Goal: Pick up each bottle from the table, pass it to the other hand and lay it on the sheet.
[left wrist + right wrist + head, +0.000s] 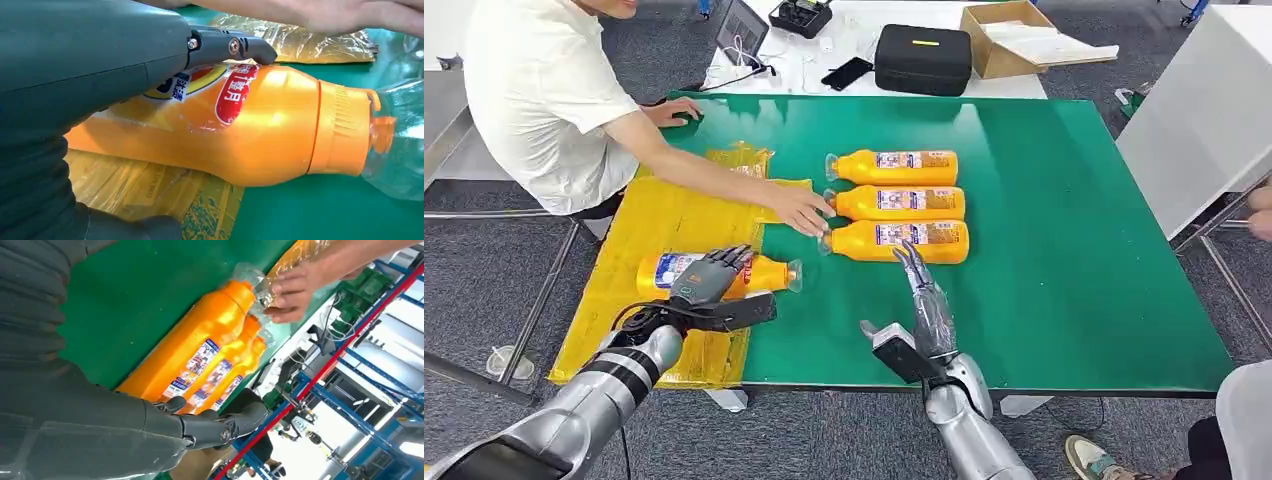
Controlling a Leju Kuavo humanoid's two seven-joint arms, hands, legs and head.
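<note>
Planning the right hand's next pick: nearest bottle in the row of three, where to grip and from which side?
Grip the nearest bottle across its wide labelled middle, from above. It lies on its side, the next bottle close behind, a person's hand at its cap end. The right hand hovers near.

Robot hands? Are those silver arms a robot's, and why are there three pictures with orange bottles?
Yes, the silver arms belong to a robot. The big picture is taken from its head, looking down at a green table. The other two come from cameras at its wrists, so they look tilted.

The left robot hand rests on an orange bottle lying partly on a yellow sheet. Whether it is gripping the bottle is hard to tell.

The right robot hand is open and empty, reaching toward three more bottles lying in a row. A person's hand touches their clear caps.
</note>
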